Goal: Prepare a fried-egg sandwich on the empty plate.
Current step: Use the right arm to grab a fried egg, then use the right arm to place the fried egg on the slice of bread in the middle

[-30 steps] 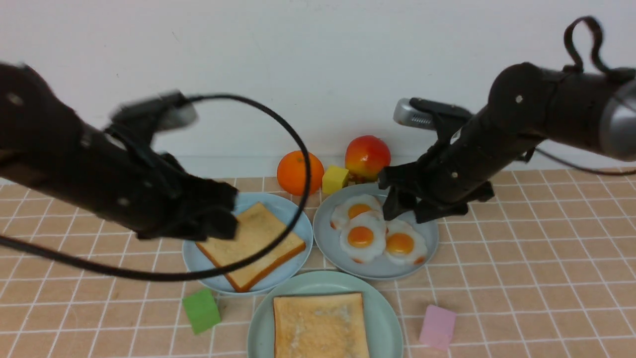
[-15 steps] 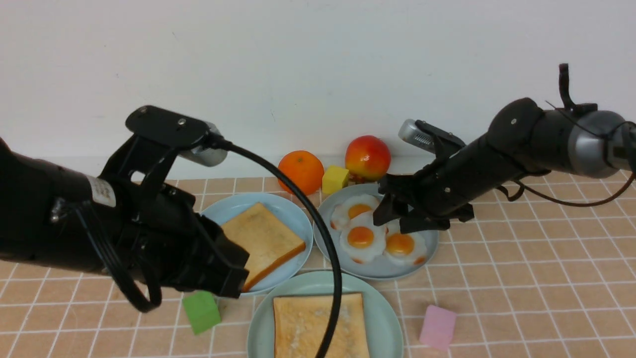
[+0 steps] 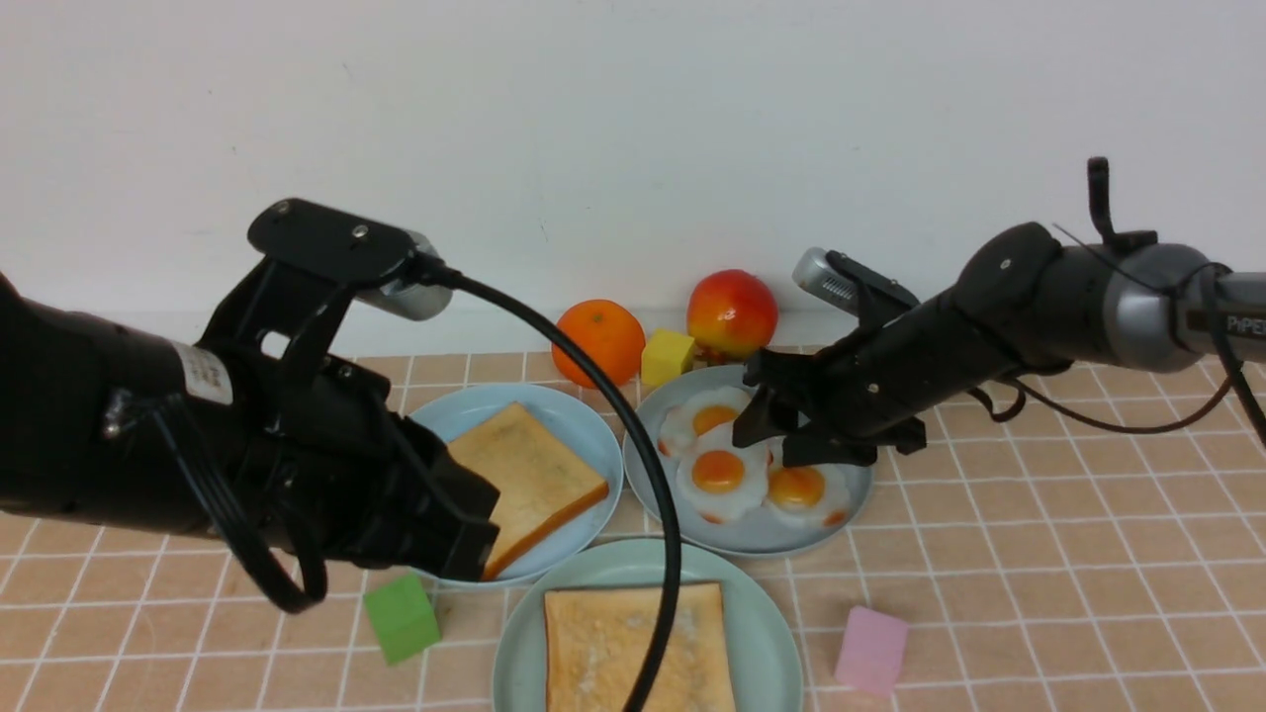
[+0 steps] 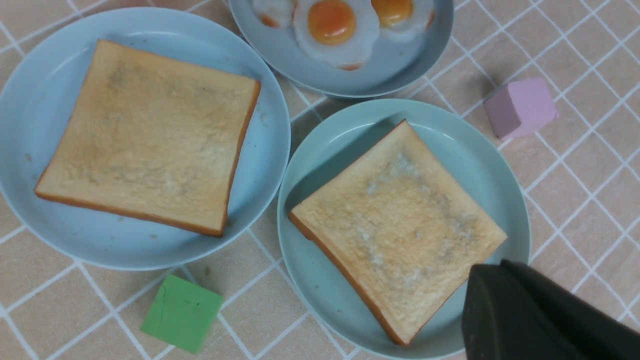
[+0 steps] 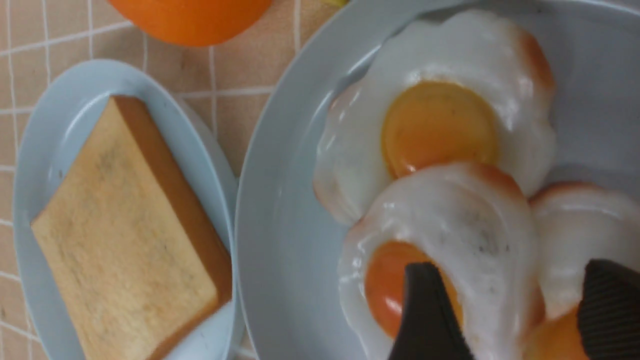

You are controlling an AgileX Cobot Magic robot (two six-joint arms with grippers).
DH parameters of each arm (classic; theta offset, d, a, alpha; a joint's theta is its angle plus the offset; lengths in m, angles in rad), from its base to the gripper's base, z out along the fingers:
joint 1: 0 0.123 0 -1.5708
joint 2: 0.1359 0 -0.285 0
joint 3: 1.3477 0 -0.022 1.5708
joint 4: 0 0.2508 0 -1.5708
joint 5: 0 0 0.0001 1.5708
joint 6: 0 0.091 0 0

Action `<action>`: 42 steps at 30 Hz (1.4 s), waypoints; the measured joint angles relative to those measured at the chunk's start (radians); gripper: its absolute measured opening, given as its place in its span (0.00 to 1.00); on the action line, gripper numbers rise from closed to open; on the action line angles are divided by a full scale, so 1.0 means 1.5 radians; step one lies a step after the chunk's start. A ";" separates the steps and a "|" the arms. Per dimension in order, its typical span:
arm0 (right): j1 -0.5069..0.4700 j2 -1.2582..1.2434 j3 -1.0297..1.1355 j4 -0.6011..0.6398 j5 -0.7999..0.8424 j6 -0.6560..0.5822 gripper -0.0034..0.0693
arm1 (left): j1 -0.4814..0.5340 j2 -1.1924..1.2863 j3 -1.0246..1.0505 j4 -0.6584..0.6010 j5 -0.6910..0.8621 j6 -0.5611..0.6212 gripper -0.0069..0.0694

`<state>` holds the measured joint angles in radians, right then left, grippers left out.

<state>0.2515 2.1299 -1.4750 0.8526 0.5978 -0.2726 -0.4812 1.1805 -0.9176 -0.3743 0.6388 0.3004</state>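
Note:
The mint-green plate [image 3: 767, 618] [image 4: 480, 165] sits nearest me with one toast slice [image 3: 638, 648] [image 4: 397, 225] lying flat on it. A second toast slice [image 3: 524, 475] [image 4: 145, 135] lies on the light blue plate [image 3: 574, 415]. Three fried eggs overlap on the grey-blue plate [image 3: 653, 475]. My right gripper [image 3: 786, 440] [image 5: 517, 310] hangs open just above them, straddling the rim of the middle fried egg [image 3: 719, 470] [image 5: 465, 220]. My left gripper [image 3: 465, 534] [image 4: 480, 280] is shut and empty, held above the near left edge of the light blue plate.
An orange [image 3: 598, 341], a red-yellow fruit [image 3: 732, 311] and a yellow block [image 3: 668, 356] stand behind the plates by the wall. A green block [image 3: 401, 618] lies left of the mint-green plate, a pink block [image 3: 870, 651] right. The left arm's cable [image 3: 653, 554] crosses in front.
My left gripper has shut and drawn back toward me off the light blue plate's toast. My right gripper has come down and slightly left over the eggs, still open.

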 joint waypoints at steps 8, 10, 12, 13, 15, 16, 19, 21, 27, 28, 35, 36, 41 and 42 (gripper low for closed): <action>0.000 0.015 -0.001 0.072 -0.004 -0.068 0.61 | 0.000 0.028 0.001 0.000 0.000 0.000 0.07; 0.000 0.015 -0.001 0.073 -0.004 -0.075 0.58 | 0.000 0.031 0.001 0.000 0.000 0.000 0.07; 0.000 0.017 -0.001 0.073 -0.003 -0.077 0.53 | 0.000 0.032 0.001 0.000 0.000 0.000 0.07; 0.000 0.017 -0.001 0.072 -0.002 -0.077 0.49 | 0.000 0.032 0.001 0.000 0.000 0.000 0.07; 0.000 0.019 -0.001 0.072 0.000 -0.078 0.40 | 0.000 0.032 0.001 -0.001 0.000 0.000 0.07; 0.000 0.021 -0.001 0.072 0.001 -0.078 0.33 | 0.000 0.032 0.001 -0.001 0.000 0.000 0.07; 0.000 0.024 -0.001 0.072 0.005 -0.078 0.17 | 0.000 0.032 0.001 -0.002 0.000 0.000 0.07; 0.000 0.024 -0.001 0.073 0.006 -0.078 0.17 | 0.000 0.032 0.001 -0.002 0.000 0.000 0.07; -0.002 0.021 -0.001 0.072 0.018 -0.078 0.17 | 0.000 0.032 0.001 -0.002 0.011 -0.005 0.07; -0.004 0.014 -0.001 0.069 0.026 -0.078 0.17 | 0.000 0.032 0.001 -0.002 0.014 -0.011 0.07; -0.025 -0.071 -0.001 0.052 0.100 -0.078 0.17 | 0.000 0.030 0.001 0.015 0.037 -0.091 0.07; -0.025 -0.089 -0.001 0.046 0.121 -0.078 0.17 | 0.000 0.030 0.001 0.022 0.043 -0.106 0.07; 0.006 -0.148 0.026 0.035 0.186 -0.084 0.17 | 0.000 0.030 0.001 0.049 0.048 -0.158 0.07; 0.022 -0.161 0.050 0.035 0.192 -0.088 0.17 | 0.000 0.030 0.001 0.053 0.048 -0.165 0.08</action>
<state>0.2839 1.8886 -1.4007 0.9048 0.8852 -0.4051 -0.4812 1.2254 -0.9164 -0.2948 0.7107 0.0529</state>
